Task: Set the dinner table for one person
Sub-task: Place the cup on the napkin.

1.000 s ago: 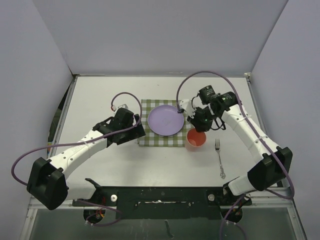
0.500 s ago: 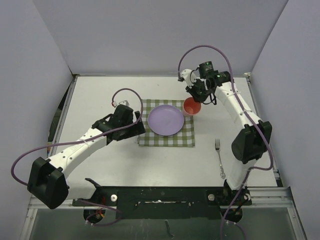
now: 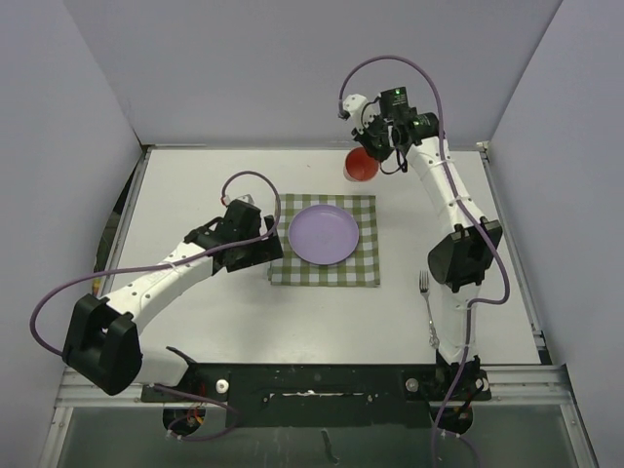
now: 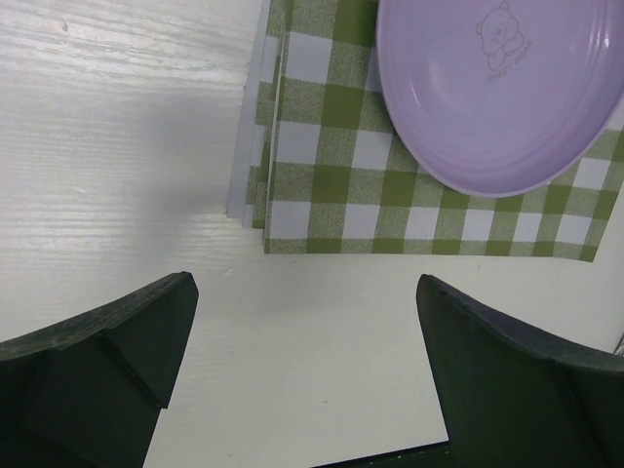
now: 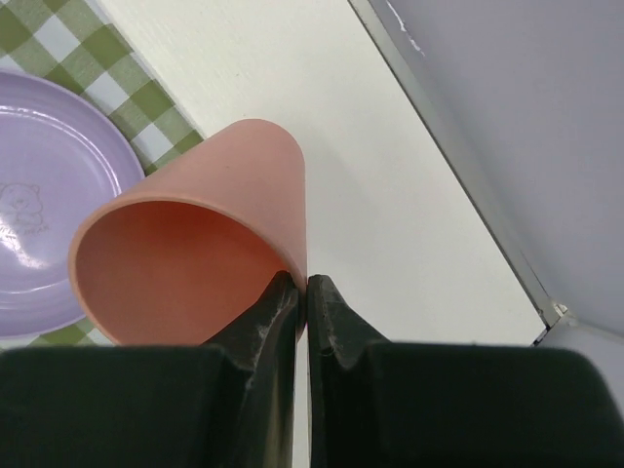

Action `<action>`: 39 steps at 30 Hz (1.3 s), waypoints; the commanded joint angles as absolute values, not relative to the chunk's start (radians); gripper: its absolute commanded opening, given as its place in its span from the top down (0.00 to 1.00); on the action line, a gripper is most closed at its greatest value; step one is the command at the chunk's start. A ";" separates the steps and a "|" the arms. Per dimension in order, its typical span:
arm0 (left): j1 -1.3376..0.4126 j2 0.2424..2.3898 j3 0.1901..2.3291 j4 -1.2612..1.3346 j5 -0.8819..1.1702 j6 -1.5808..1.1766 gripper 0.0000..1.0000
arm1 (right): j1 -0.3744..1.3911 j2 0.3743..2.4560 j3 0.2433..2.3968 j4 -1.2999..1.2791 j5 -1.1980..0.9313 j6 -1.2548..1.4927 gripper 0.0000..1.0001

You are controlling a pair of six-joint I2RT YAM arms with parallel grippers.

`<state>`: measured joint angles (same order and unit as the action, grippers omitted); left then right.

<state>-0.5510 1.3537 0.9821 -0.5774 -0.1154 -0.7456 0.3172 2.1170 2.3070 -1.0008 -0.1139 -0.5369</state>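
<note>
dinner table (image 3: 195,185): fills the middle of the top view | orange cup (image 3: 362,166): upper centre, held tilted near the table's far edge, wall pinched by the closed right gripper (image 5: 304,285) | left gripper (image 4: 302,322): jaws wide, empty, left of checked cloth (image 3: 363,268) | purple plate (image 3: 323,234): on cloth | fork (image 3: 429,307): lower right

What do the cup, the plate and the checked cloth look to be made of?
The cup: probably plastic, matte salmon-pink; thin wall, even colour, no glaze shine. The plate: likely plastic or melamine, smooth lilac with a soft sheen and a faint printed bear. The checked cloth: woven fabric, green and white; a fine weave texture shows, and folded layers show at one edge.
</note>
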 commanded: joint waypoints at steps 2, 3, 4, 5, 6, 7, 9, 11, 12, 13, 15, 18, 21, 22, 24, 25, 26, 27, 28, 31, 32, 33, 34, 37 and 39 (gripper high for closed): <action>-0.533 1.374 1.021 -0.510 -0.082 -0.727 0.02 | 0.305 2.124 2.331 -0.996 -0.107 -0.518 1.00; -0.532 1.375 1.021 -0.508 -0.079 -0.726 0.02 | 0.304 2.118 2.312 -0.995 -0.118 -0.515 1.00; -0.530 1.378 1.020 -0.506 -0.076 -0.725 0.02 | 0.302 2.110 2.282 -0.994 -0.128 -0.512 1.00; -0.528 1.381 1.020 -0.504 -0.073 -0.724 0.02 | 0.299 2.100 2.259 -0.993 -0.133 -0.507 1.00; -0.526 1.384 1.021 -0.502 -0.071 -0.724 0.02 | 0.297 2.087 2.232 -0.989 -0.139 -0.502 1.00; -0.525 1.388 1.022 -0.500 -0.069 -0.724 0.02 | 0.293 2.071 2.208 -0.986 -0.147 -0.497 1.00; -0.523 1.396 1.022 -0.492 -0.059 -0.724 0.02 | 0.286 2.046 2.166 -0.980 -0.162 -0.492 1.00; -0.522 1.405 1.024 -0.484 -0.051 -0.725 0.02 | 0.283 2.035 2.124 -0.977 -0.159 -0.501 1.00; -0.522 1.409 1.027 -0.482 -0.047 -0.726 0.02 | 0.281 2.034 2.116 -0.975 -0.158 -0.503 1.00; -0.522 1.413 1.029 -0.482 -0.044 -0.726 0.02 | 0.277 2.037 2.112 -0.974 -0.158 -0.503 1.00; -0.520 1.417 1.031 -0.481 -0.043 -0.726 0.02 | 0.266 2.045 2.109 -0.973 -0.163 -0.500 1.00; -0.519 1.419 1.026 -0.479 -0.042 -0.726 0.02 | 0.256 2.053 2.101 -0.969 -0.175 -0.496 1.00; -0.515 1.422 1.021 -0.479 -0.039 -0.725 0.02 | 0.252 2.064 2.081 -0.956 -0.177 -0.499 1.00; -0.513 1.423 1.017 -0.477 -0.038 -0.725 0.02 | 0.251 2.070 2.081 -0.953 -0.177 -0.501 1.00; -0.507 1.427 1.012 -0.469 -0.033 -0.727 0.02 | 0.251 2.090 2.088 -0.954 -0.181 -0.500 1.00; -0.505 1.429 1.010 -0.466 -0.028 -0.727 0.02 | 0.251 2.102 2.093 -0.957 -0.184 -0.498 1.00; -0.502 1.434 1.010 -0.462 -0.023 -0.728 0.02 | 0.250 2.115 2.102 -0.958 -0.188 -0.492 1.00; -0.501 1.438 1.011 -0.460 -0.020 -0.727 0.02 | 0.252 2.129 2.107 -0.961 -0.193 -0.490 1.00; -0.499 1.444 1.013 -0.458 -0.018 -0.724 0.02 | 0.250 2.141 2.112 -0.963 -0.199 -0.486 1.00; -0.493 1.461 1.018 -0.451 -0.008 -0.722 0.02 | 0.254 2.172 2.124 -0.959 -0.208 -0.481 1.00; -0.493 1.467 1.019 -0.447 -0.004 -0.721 0.02 | 0.256 2.183 2.131 -0.959 -0.210 -0.478 1.00; -0.492 1.472 1.019 -0.445 -0.001 -0.721 0.02 | 0.257 2.193 2.141 -0.959 -0.211 -0.475 1.00; -0.490 1.478 1.020 -0.442 0.001 -0.720 0.02 | 0.258 2.201 2.150 -0.959 -0.213 -0.474 1.00; -0.483 1.495 1.023 -0.433 0.011 -0.719 0.02 | 0.260 2.226 2.177 -0.960 -0.212 -0.471 1.00; -0.479 1.507 1.026 -0.428 0.020 -0.718 0.02 | 0.260 2.239 2.185 -0.954 -0.205 -0.475 1.00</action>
